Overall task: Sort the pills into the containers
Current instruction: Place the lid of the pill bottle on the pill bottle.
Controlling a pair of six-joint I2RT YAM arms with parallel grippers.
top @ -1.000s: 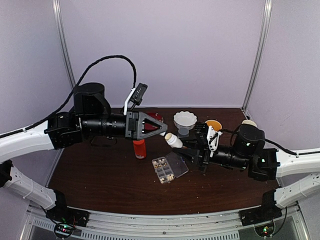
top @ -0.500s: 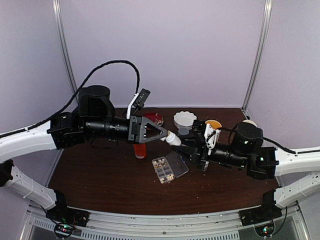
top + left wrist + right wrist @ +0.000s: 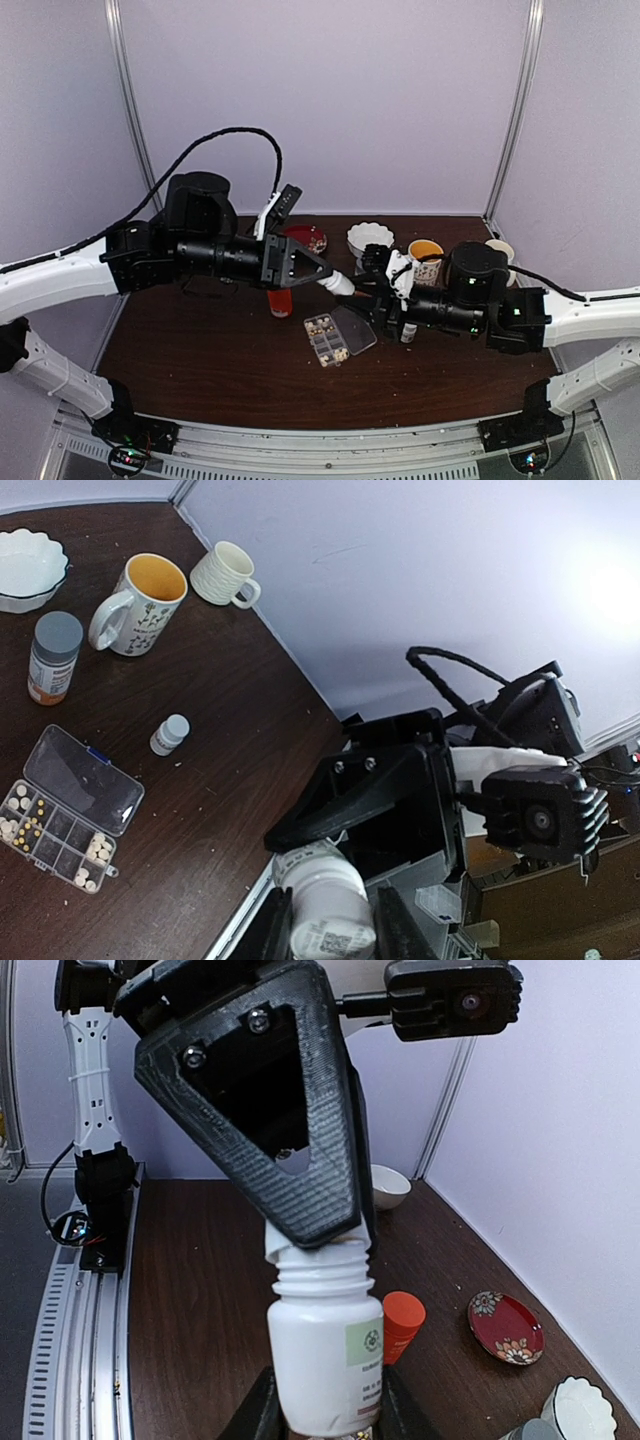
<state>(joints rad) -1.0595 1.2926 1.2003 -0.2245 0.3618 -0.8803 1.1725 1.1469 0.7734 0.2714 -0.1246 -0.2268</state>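
Above the table a small white bottle (image 3: pixel 341 284) hangs between both arms. My right gripper (image 3: pixel 372 297) is shut on its labelled body (image 3: pixel 325 1350), fingers on either side. My left gripper (image 3: pixel 325 277) is shut on the bottle's top end (image 3: pixel 320 890), with bare neck threads showing just below it. The clear pill box (image 3: pixel 330 338) lies under the bottle with its lid (image 3: pixel 352 328) folded open. Pale pills (image 3: pixel 97 850) sit in several of its cells. The left wrist view shows the box (image 3: pixel 55 825) at the lower left.
An orange-red bottle (image 3: pixel 280 300) stands left of the box. Behind are a red plate (image 3: pixel 305 238), a white bowl (image 3: pixel 370 238), a mug (image 3: pixel 427 255) and a ribbed cup (image 3: pixel 497 250). A grey-capped bottle (image 3: pixel 55 658) and a small white bottle (image 3: pixel 170 733) stand near the box.
My left gripper came down a little, already shut. My right arm carried the bottle slightly left, toward it.
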